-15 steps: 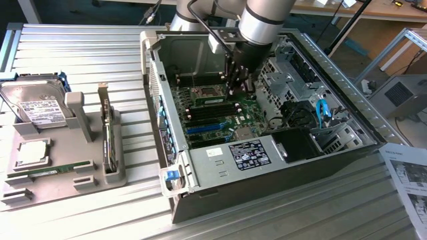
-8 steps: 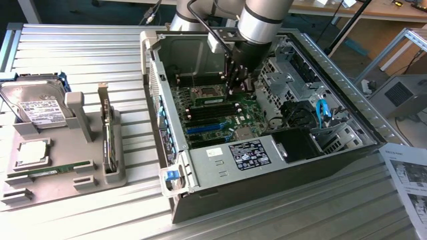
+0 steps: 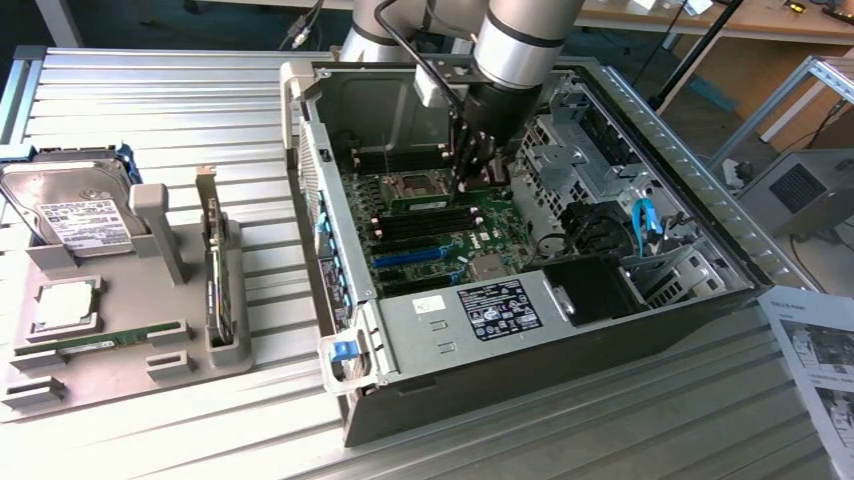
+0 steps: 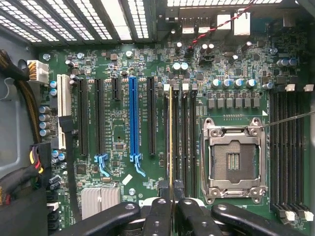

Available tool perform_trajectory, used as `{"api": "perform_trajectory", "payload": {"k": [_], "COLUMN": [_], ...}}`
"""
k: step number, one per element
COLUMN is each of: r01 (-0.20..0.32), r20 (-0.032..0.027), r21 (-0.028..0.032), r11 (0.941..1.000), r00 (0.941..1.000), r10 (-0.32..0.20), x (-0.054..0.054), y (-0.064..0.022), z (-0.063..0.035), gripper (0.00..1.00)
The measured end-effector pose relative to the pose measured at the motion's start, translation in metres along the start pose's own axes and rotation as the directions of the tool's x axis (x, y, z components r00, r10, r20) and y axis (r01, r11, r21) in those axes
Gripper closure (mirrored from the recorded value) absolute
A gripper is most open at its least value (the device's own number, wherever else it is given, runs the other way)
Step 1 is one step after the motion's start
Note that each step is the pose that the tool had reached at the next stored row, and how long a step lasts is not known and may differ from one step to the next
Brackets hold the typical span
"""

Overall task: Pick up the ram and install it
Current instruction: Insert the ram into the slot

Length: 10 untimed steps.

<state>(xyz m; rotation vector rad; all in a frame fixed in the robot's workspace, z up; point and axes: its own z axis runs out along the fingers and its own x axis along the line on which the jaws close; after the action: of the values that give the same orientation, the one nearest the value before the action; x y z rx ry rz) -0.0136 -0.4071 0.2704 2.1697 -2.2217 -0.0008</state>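
Hand (image 4: 171,192) tight around the ram (image 4: 171,137) (thin, edge-on), jaws nearly together, at the memory slots (image 4: 184,142).

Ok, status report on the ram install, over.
End effector shut on ram. Ram edge-on, lined up over memory slots beside CPU socket. Nothing seen blocking slots.
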Motion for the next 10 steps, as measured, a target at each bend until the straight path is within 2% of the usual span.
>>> {"api": "perform_trajectory", "payload": {"k": [5,10], "r01": [0.0,0.001], "r20": [0.0,-0.0002], "r21": [0.0,-0.0001], "r11": [1.0,1.0], "r00": [1.0,1.0], "r10": [0.0,-0.001], "x": [-0.0003,-0.0003], "y": [0.0,0.0], "z": [0.0095,0.0101], "gripper": [0.88,0.88]}}
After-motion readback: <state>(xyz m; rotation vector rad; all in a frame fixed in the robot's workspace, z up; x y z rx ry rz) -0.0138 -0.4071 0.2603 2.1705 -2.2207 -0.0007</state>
